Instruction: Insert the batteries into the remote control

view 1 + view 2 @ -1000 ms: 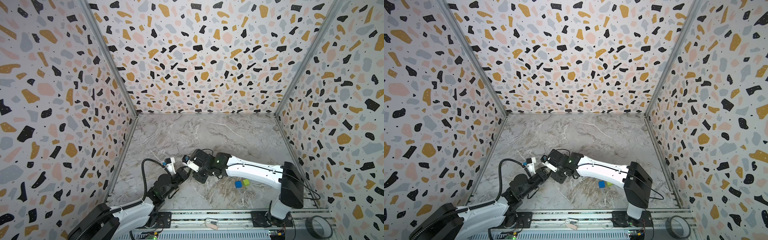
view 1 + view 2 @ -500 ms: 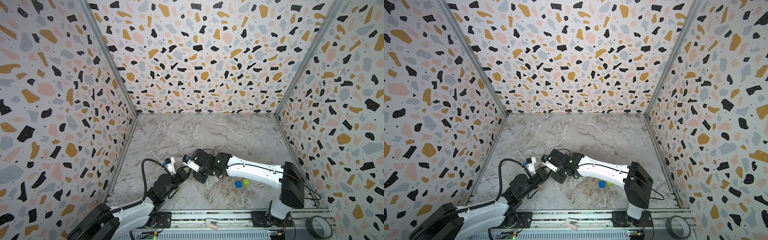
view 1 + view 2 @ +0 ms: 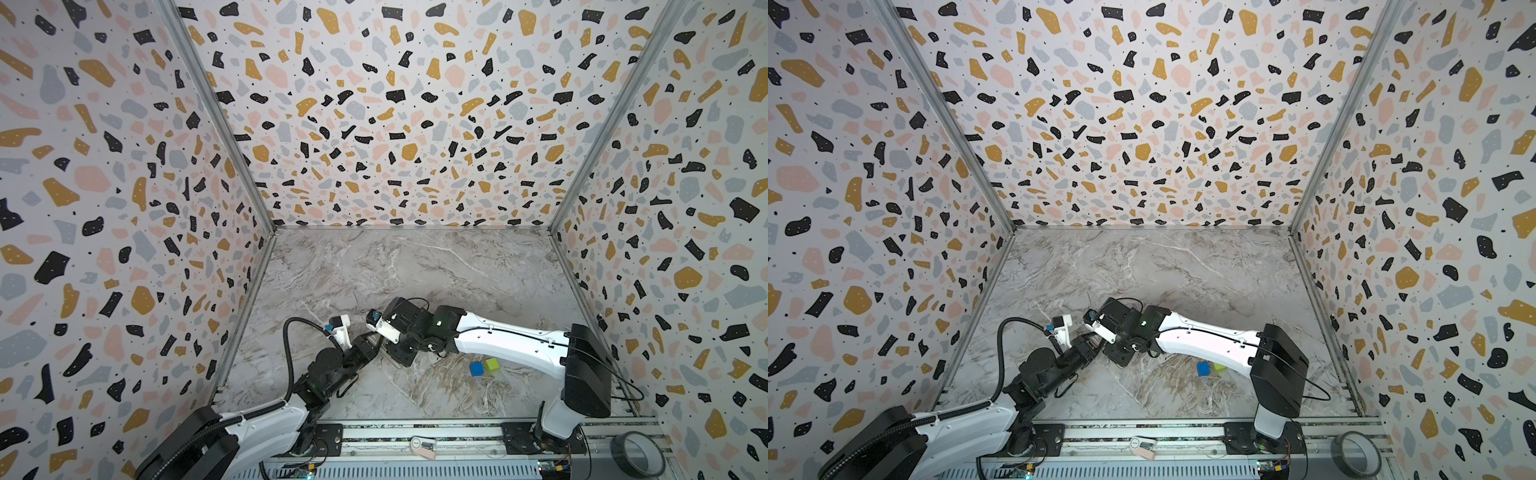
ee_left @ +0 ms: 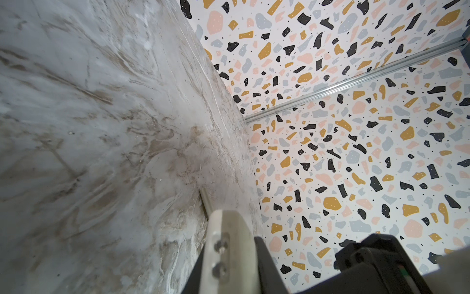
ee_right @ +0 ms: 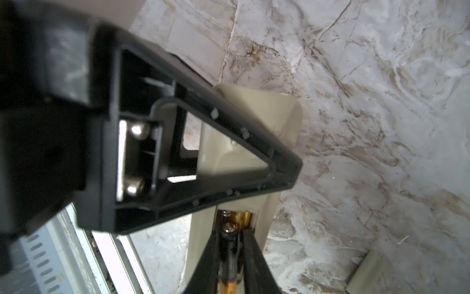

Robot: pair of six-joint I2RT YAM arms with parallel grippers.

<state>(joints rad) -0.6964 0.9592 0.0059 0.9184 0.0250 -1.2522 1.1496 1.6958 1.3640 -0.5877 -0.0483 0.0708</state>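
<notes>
The slim cream-white plastic remote control [image 5: 282,119] is at the front of the grey marbled counter [image 3: 415,270], left of centre, where the two arms meet; in both top views the grippers cover nearly all of it; in the right wrist view its back faces the camera, with the battery recess open.

The right gripper comes across from the right; its two black fingers [image 5: 206,259] are clenched on a thin black battery [image 5: 229,257] with a copper end; the battery's metal tip points into the recess, at a small spring there; a gold-coloured part shows in the recess just beside it, and I cannot tell whether that is the other battery.

The left gripper reaches in from the front left and grasps the remote control; one black, triangular-framed finger [image 5: 279,173] lies across its back.

A flat cream piece [image 5: 366,275] lies on the counter, apart from the remote control; a small blue cube [image 3: 476,368] and a small green cube [image 3: 492,364] sit side by side, touching, beside the right arm's white forearm, well apart from the remote control.
</notes>
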